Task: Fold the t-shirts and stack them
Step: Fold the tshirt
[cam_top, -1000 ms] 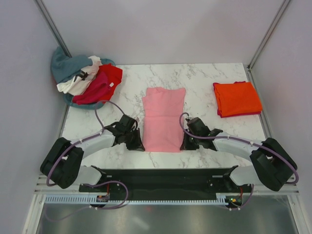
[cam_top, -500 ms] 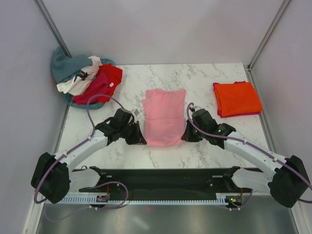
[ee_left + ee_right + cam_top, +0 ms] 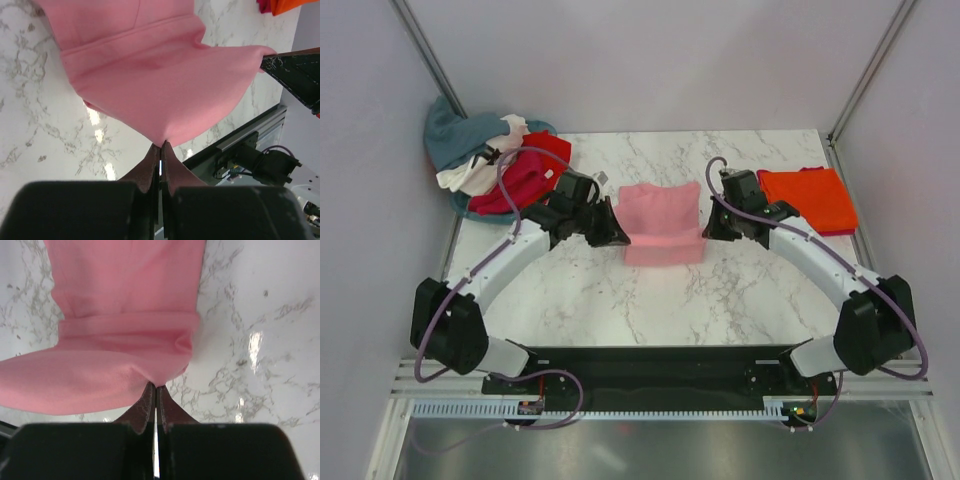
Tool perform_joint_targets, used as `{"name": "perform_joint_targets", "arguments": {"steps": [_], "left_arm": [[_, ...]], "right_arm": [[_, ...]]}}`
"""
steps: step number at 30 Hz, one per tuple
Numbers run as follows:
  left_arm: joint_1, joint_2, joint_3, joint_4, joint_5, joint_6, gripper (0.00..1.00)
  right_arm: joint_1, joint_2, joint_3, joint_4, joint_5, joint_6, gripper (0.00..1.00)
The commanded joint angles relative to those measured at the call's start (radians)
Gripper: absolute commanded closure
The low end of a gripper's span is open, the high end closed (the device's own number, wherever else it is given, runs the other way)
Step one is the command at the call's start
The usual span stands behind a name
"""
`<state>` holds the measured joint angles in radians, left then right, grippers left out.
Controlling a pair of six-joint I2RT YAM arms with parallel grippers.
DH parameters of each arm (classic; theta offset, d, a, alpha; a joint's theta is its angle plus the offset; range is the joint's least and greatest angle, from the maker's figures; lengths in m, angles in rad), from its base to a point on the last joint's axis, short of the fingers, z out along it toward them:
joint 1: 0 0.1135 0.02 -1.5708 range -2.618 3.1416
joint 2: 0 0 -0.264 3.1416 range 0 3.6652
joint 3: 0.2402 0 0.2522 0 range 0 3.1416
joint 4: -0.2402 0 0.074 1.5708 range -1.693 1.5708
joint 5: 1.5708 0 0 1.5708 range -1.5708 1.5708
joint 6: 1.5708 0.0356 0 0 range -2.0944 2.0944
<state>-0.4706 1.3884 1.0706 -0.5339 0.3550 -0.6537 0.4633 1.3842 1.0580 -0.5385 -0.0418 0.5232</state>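
– Both arms have reached out from the near edge toward the middle of the table [image 3: 620,300], and the near hem of the pink t-shirt [image 3: 663,225] has gone with them. A second ago that shirt lay long and flat; now it shows about half that length from above.

– Where do the pincers sit on it?

– One at each near corner. The left pincer [image 3: 161,146] is closed tight on a pinch of pink cloth at the shirt's left side, and its wrist view shows the fabric fanning out from the fingertips in a smooth sheet. The right pincer [image 3: 155,387] is clamped the same way on the right corner, with its fingers pressed together and only a thin fold of cloth between them.

– So the hem is off the table?

– Yes, it is raised and stretched between the two pincers, over the part of the shirt that lies flat. Both wrist views show a soft crease across the cloth where the raised half bends away from the flat half. The far half rests on the marble in the middle of the table.

– And the other shirts?

– A folded orange t-shirt [image 3: 807,200] lies at the far right, just beside the right arm's wrist, with a darker red edge peeking out beneath it. At the far left corner sits a loose heap of t-shirts [image 3: 500,165], teal-grey, white, red and magenta, close to the left arm's cable but apart from the pink one.
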Motion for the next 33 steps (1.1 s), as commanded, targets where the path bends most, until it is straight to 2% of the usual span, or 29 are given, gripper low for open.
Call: {"name": "perform_joint_targets", "arguments": {"steps": [1,13,24,30,33], "left_arm": [[0.026,0.072,0.110,-0.014,0.033,0.045,0.98],[0.122,0.337,0.394,-0.014,0.035,0.039,0.98],[0.170,0.518,0.580,-0.015,0.050,0.037,0.98],[0.208,0.682,0.716,-0.017,0.078,0.019,0.98],[0.220,0.757,0.788,-0.002,0.046,0.016,0.98]], "right_arm": [[-0.057,0.099,0.144,0.018,-0.049,-0.060,1.00],[-0.141,0.400,0.436,0.025,-0.125,-0.068,1.00],[-0.190,0.607,0.643,0.023,-0.184,-0.072,1.00],[-0.203,0.751,0.776,0.028,-0.196,-0.060,1.00],[-0.216,0.818,0.845,0.034,-0.208,-0.054,1.00]]}}
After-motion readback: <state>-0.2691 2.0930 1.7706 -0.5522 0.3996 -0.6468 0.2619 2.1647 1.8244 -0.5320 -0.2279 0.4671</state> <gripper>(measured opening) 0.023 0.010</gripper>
